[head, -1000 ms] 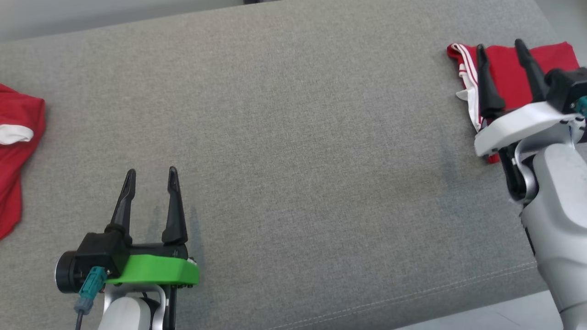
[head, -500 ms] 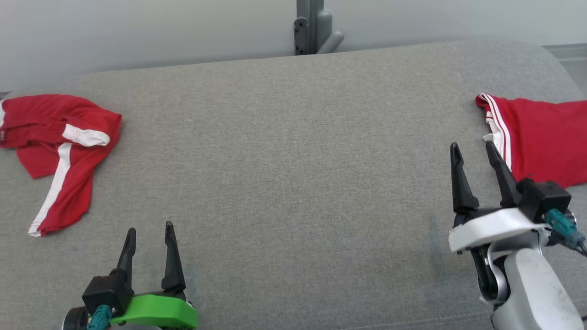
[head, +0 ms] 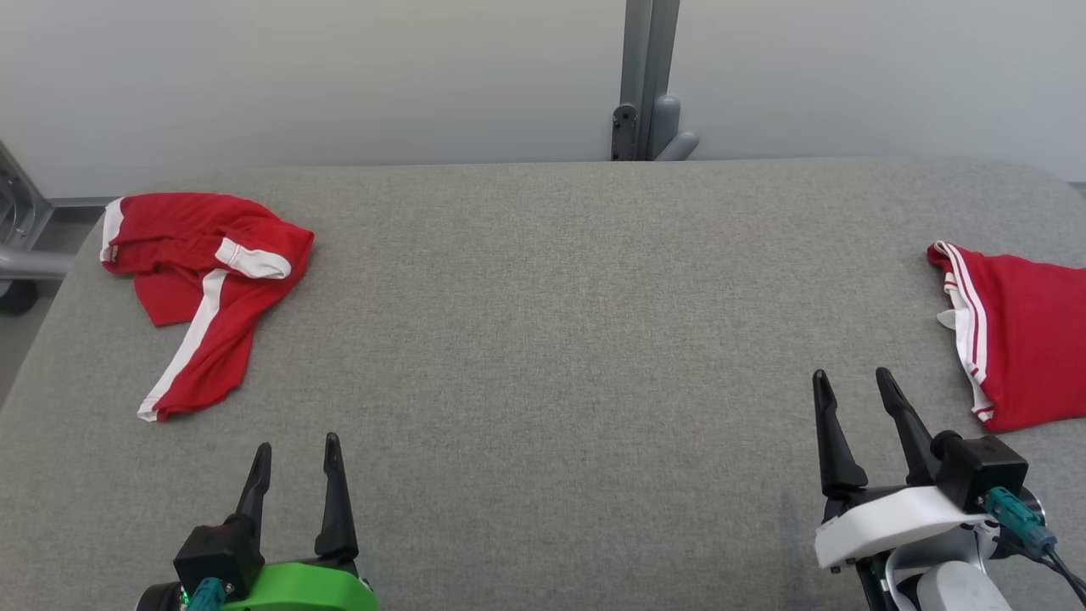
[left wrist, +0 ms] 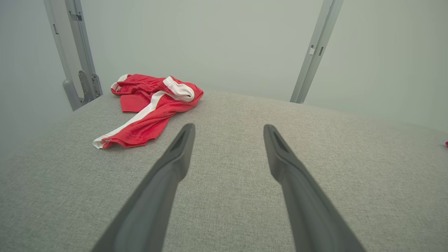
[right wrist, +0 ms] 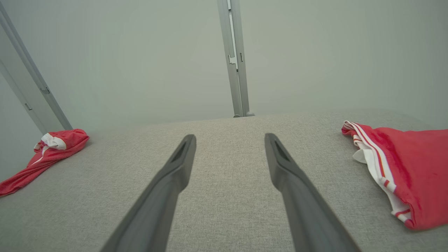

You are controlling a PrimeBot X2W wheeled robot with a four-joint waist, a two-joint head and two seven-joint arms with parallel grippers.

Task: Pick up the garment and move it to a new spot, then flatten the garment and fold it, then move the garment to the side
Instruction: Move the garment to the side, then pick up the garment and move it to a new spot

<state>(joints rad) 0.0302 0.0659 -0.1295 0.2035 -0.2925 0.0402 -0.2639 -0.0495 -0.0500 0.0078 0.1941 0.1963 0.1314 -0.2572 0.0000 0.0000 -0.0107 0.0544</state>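
Right gripper [head: 850, 374] gapes empty; folded red garment [head: 1031, 339] lies near it.

The head camera looks steeply down over the grey surface [head: 543, 339] toward the wall [head: 339, 76]. Both wrist cameras ride low over it, facing likewise. All three share the crumpled shorts [head: 204, 280]; the left wrist perhaps just catches the folded shorts [head: 1027, 339].

A wide table [head: 543, 339] covered in grey woven fabric, with rounded far corners, spans the head view. Behind it is a plain pale wall [head: 339, 76], and a grey metal post [head: 649, 76] rises against that wall at the table's far edge. A metal frame [head: 17, 229] stands just beside the table's far left corner.
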